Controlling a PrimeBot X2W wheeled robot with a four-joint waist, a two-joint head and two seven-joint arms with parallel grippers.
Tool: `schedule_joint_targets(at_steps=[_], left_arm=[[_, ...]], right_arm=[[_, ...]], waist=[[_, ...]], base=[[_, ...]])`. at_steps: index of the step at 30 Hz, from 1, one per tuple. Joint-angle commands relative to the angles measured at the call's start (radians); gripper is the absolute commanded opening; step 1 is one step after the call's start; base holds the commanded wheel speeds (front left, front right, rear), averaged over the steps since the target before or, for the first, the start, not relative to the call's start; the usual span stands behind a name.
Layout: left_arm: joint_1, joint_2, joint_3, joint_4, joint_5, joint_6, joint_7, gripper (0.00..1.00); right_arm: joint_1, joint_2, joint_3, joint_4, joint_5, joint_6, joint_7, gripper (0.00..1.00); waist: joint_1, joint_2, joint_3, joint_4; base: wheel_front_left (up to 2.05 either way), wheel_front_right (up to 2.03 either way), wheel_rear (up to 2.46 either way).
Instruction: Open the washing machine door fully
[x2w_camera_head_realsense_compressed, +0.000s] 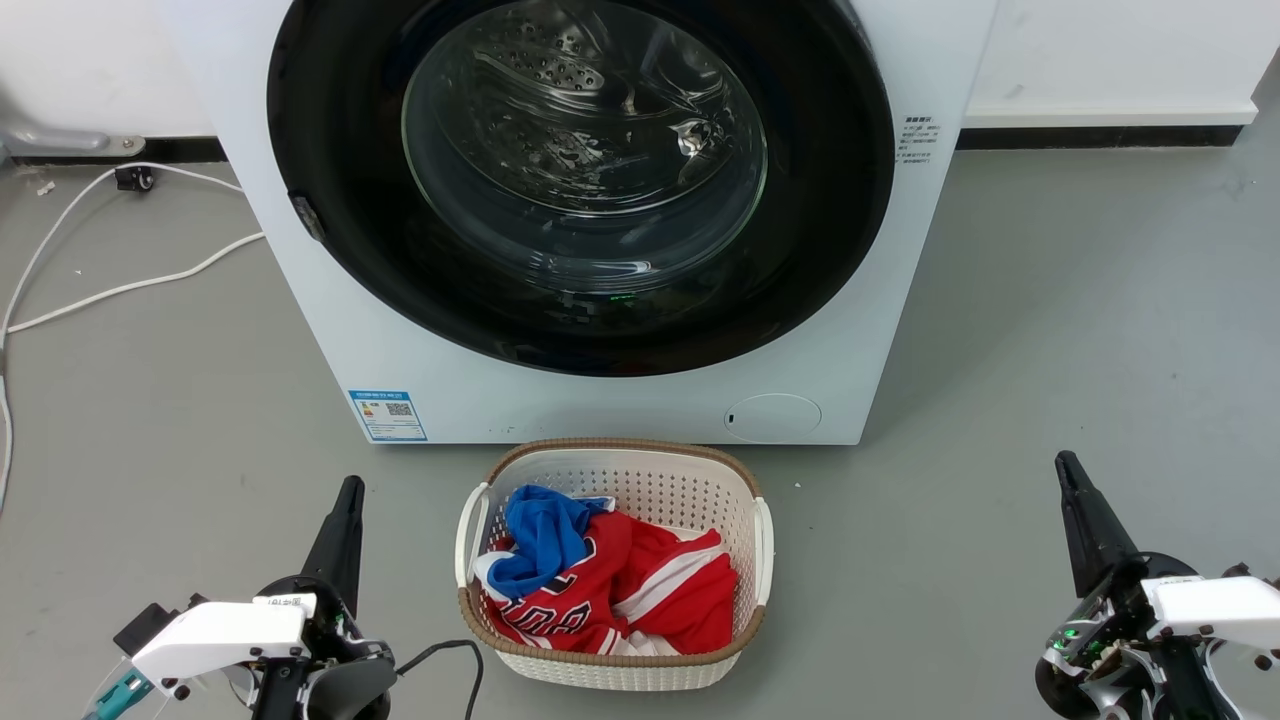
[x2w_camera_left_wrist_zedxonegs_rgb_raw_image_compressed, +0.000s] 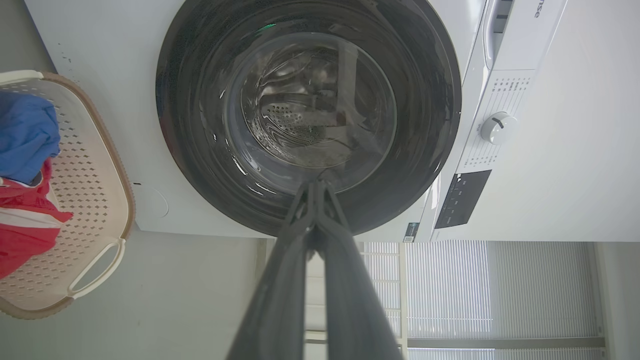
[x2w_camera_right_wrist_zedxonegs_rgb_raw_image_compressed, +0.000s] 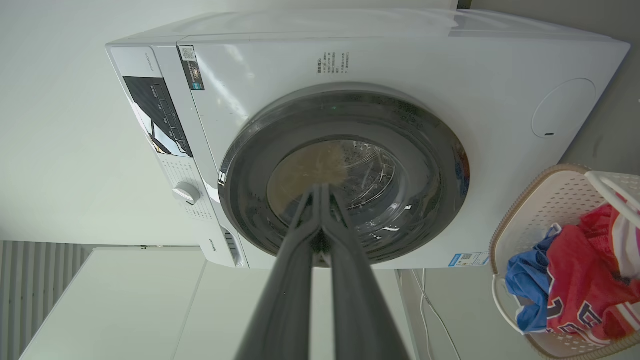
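Washing machine door (x2w_camera_head_realsense_compressed: 580, 175); wrist-view dial (x2w_camera_left_wrist_zedxonegs_rgb_raw_image_compressed: 497, 128)

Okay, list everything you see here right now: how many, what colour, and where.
washing machine: one, white, centre
washing machine door: one, glossy black with clear glass, machine's front, closed
label sticker: one, blue, machine's lower left
round flap: one, white, machine's lower right
laundry basket: one, white with brown woven rim, on the floor before the machine
jersey: one, red, in the basket
blue garment: one, on the jersey
cable: at least one, white, floor left
left claw: one, dark, shut, lower left
right claw: one, dark, shut, lower right
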Motion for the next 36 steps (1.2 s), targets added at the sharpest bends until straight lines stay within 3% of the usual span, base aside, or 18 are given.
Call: schedule_joint_targets(at_steps=[1,19,20,28,36], left_arm=[[-0.006,-0.002,0.003,-0.001,0.000,-0.002,0.002,0.00],[-0.006,-0.002,0.002,-0.001,0.000,-0.002,0.002,0.00],[0.000,0.000,0.000,0.000,0.000,0.000,0.000,1.00],[0.028,-0.002,-0.011,0.015,0.030,0.000,-0.024,1.00],[0.029,-0.002,-0.009,-0.026,0.170,0.019,-0.064,1.00]], right_arm=[[-0.011,0.002,-0.002,0.001,-0.004,0.000,0.000,0.00],[-0.011,0.005,-0.006,0.001,-0.008,0.000,0.005,0.00],[0.000,0.002,-0.004,0.000,-0.002,0.000,0.001,1.00],[0.033,0.006,-0.002,0.017,-0.031,0.000,-0.022,1.00],[0.042,0.007,-0.010,-0.025,-0.196,0.000,-0.060,1.00]], waist=[[0.0000,0.0000,0.000,0.000],[0.0000,0.0000,0.000,0.000],[0.0000,0.0000,0.000,0.000],[0.0000,0.0000,0.001,0.000],[0.0000,0.0000,0.003,0.000]], base=[[0.00,0.00,0.00],[0.00,0.00,0.00],[0.00,0.00,0.00],[0.00,0.00,0.00],[0.00,0.00,0.00]])
